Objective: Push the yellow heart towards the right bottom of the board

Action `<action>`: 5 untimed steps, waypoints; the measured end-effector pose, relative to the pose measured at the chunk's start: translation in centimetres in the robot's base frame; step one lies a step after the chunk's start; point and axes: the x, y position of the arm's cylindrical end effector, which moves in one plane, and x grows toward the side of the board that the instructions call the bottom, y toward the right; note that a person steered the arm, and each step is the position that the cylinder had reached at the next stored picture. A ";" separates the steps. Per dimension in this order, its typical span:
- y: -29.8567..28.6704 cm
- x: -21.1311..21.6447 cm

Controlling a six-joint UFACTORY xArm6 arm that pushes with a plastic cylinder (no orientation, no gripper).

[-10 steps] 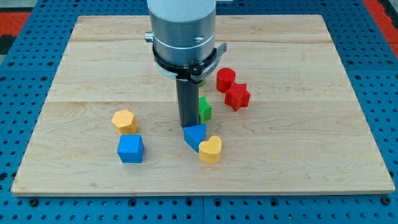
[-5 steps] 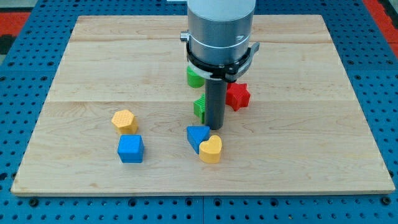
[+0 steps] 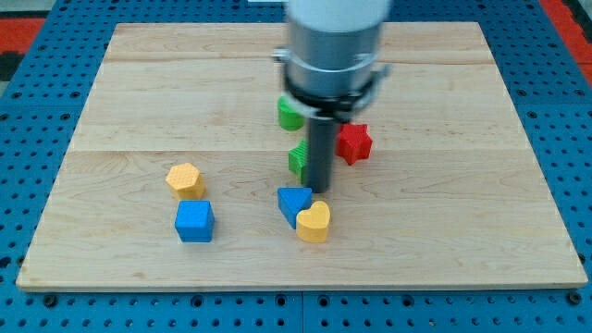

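Observation:
The yellow heart lies below the board's middle, touching the blue triangle on its upper left. My tip stands just above the yellow heart and at the blue triangle's upper right. A green block sits right beside the rod on its left.
A red star lies right of the rod, and a green block shows under the arm's housing. A yellow hexagon and a blue cube lie at lower left. The wooden board has its right bottom corner far from the heart.
My tip moved right from above the blue triangle to just above the yellow heart, then held almost still. The arm now hides the red cylinder. The blue triangle has moved slightly right.

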 end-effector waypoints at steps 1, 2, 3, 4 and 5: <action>-5.8 0.5; -1.5 2.7; 0.9 5.4; 2.1 6.4; 1.8 6.9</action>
